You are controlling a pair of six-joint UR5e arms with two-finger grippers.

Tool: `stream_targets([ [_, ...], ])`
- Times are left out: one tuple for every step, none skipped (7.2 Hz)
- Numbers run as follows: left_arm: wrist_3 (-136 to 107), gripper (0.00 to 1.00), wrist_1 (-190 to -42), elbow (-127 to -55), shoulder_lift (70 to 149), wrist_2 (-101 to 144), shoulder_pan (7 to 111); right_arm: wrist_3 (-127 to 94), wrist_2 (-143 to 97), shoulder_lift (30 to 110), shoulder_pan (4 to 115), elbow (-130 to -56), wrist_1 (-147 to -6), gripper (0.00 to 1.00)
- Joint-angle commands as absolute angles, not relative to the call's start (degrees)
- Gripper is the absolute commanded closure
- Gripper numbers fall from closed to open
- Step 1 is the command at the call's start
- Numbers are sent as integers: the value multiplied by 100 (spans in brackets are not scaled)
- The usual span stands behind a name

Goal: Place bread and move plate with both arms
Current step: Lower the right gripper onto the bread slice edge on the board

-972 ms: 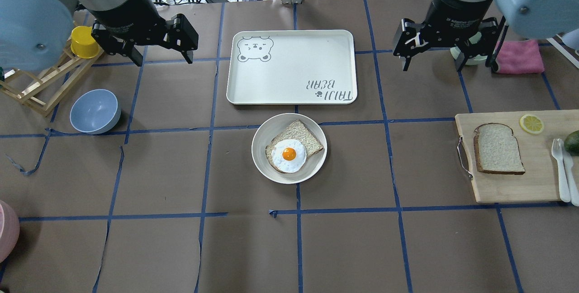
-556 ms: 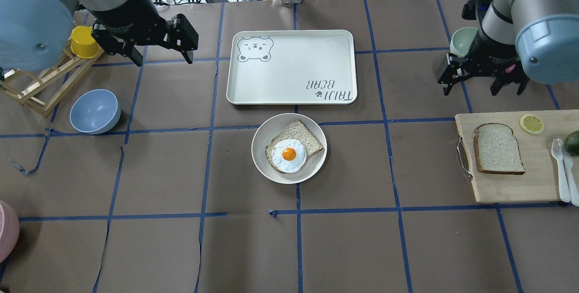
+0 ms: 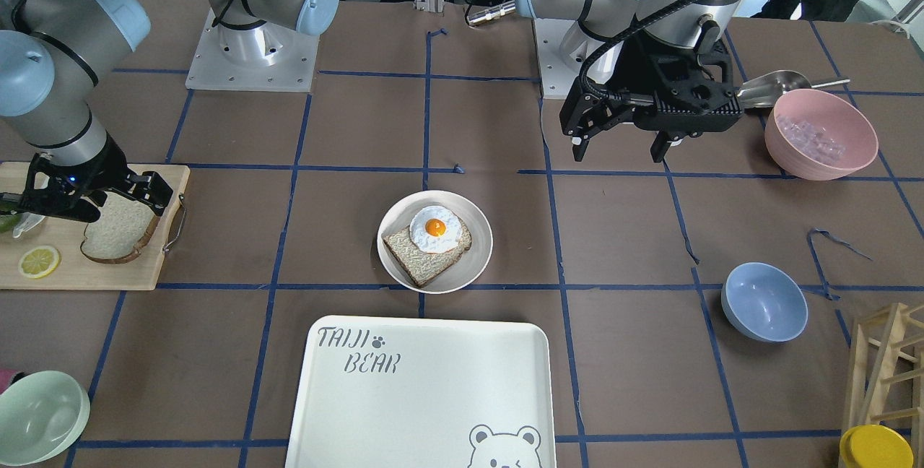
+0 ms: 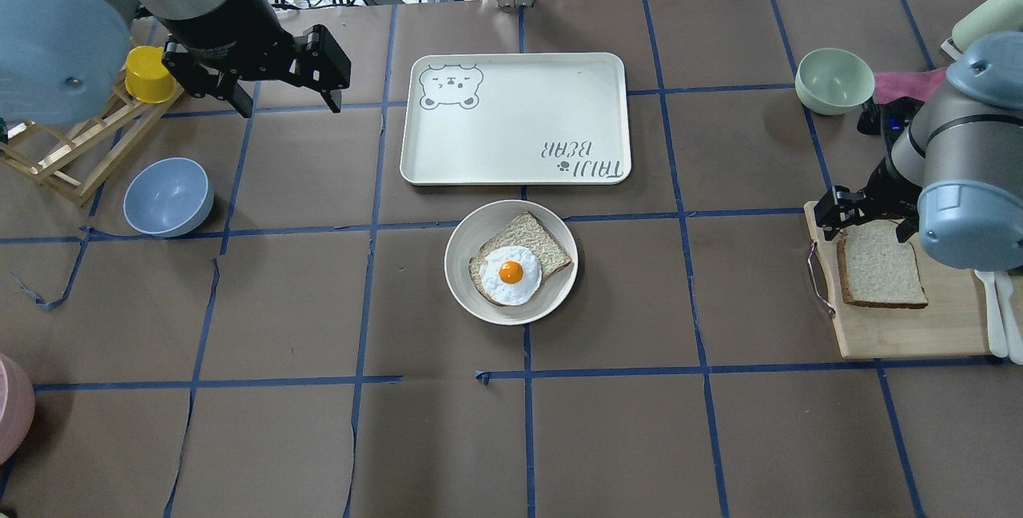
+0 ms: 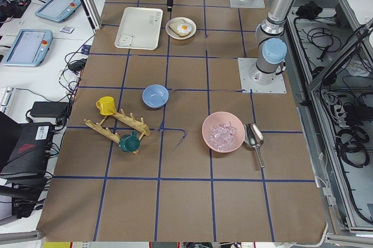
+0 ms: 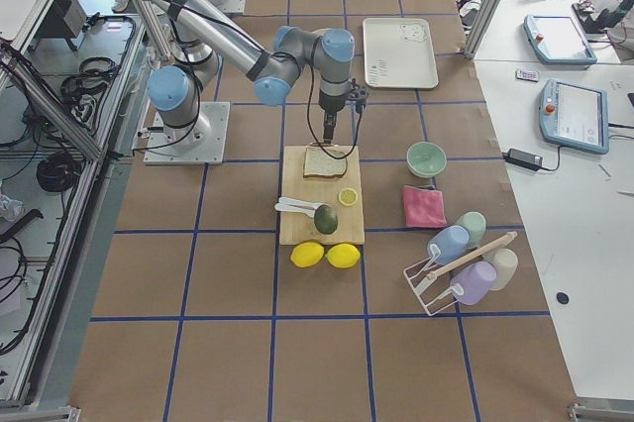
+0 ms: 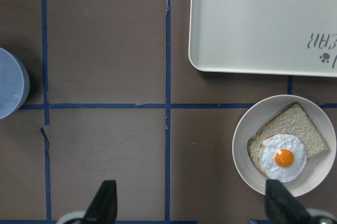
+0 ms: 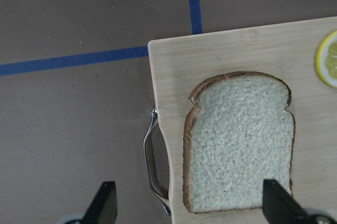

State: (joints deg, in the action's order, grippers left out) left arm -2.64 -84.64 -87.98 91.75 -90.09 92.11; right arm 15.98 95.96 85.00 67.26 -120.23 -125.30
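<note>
Brown paper with blue tape lines covers the table [image 4: 280, 438]. Below the right gripper [image 8: 189, 208], whose fingers stand wide apart and empty, the bread [image 8: 239, 142] lies flat on a wooden board [image 8: 174, 61], nearer one finger than the other. Its long axis runs across the line between the fingers, rounded top pointing away from them. Overhead, the gripper covers that rounded top, and the arm hides the lemon slice [image 8: 327, 58] that the wrist camera cuts off at its edge. The left gripper [image 7: 192, 205] hangs equally wide, empty; the plate [image 7: 241, 129] sits ahead of one finger.
</note>
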Motion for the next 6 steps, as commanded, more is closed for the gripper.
stream_targets([
  [-264, 0, -8464, -8798, 9176, -9009, 9211, 1644, 9737, 8281, 6689, -12103, -12656, 10],
  [-264, 0, -8464, -8798, 9176, -9009, 9211, 1644, 9756, 8131, 6688, -12103, -12691, 18],
  [-264, 0, -8464, -8789, 9176, -9000, 9211, 1652, 9808, 7956, 6688, -12059, -12796, 21],
  [-264, 0, -8464, -8789, 9176, -9000, 9211, 1652, 9817, 7902, 6688, -12067, -12866, 21],
  [-264, 0, -8464, -8789, 9176, -9009, 9211, 1661, 9826, 7901, 6680, -12059, -12867, 25],
  [-264, 0, -8464, -8789, 9184, -9009, 9211, 1661, 9826, 7832, 6645, -12059, -12893, 27],
])
